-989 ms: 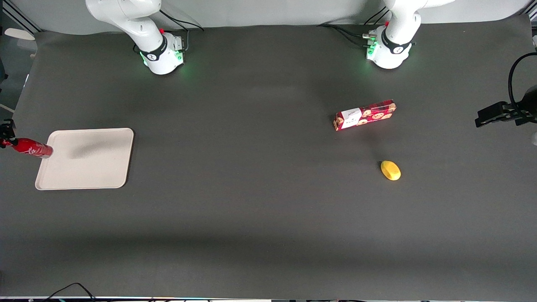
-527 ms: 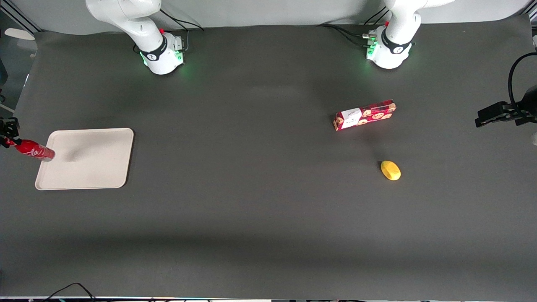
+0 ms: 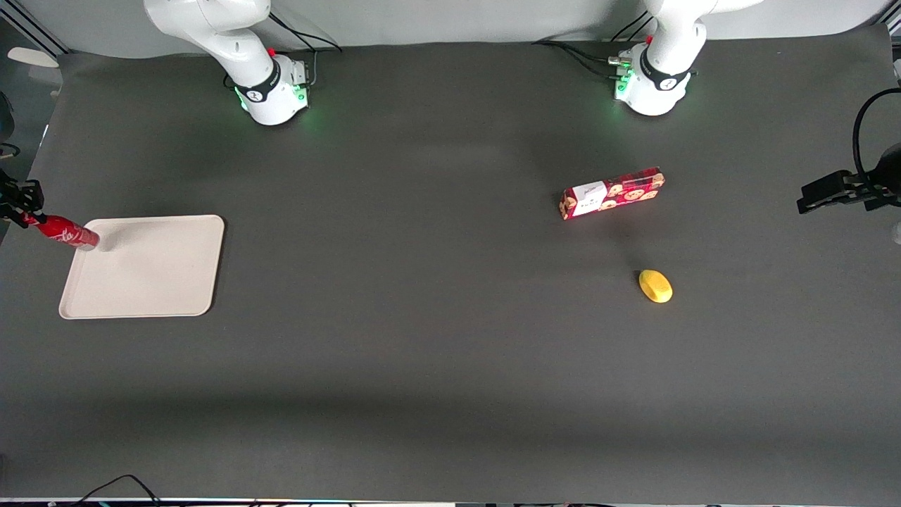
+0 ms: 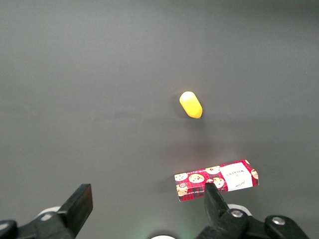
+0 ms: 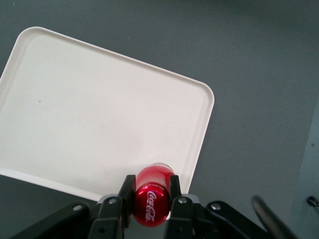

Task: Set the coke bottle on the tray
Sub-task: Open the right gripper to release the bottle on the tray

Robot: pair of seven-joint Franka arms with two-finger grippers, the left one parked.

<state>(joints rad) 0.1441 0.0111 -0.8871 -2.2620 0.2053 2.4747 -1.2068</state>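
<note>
My right gripper (image 3: 24, 211) is shut on the red coke bottle (image 3: 67, 234) and holds it in the air, tilted, at the working arm's end of the table. The bottle's base hangs over the corner of the cream-beige tray (image 3: 148, 271) that lies farthest from the front camera. In the right wrist view the two fingers (image 5: 125, 191) clamp the bottle (image 5: 152, 196), whose white script lettering shows, and the tray (image 5: 89, 114) lies below with its rim under the bottle.
A red cookie box (image 3: 611, 193) and a yellow lemon-shaped object (image 3: 655, 286) lie on the dark mat toward the parked arm's end; both also show in the left wrist view, the box (image 4: 217, 180) and the yellow object (image 4: 191, 104).
The gripper and the bottle have moved away from the front camera along the tray's end edge, and a little inward over the tray's corner. The grip has not changed.
</note>
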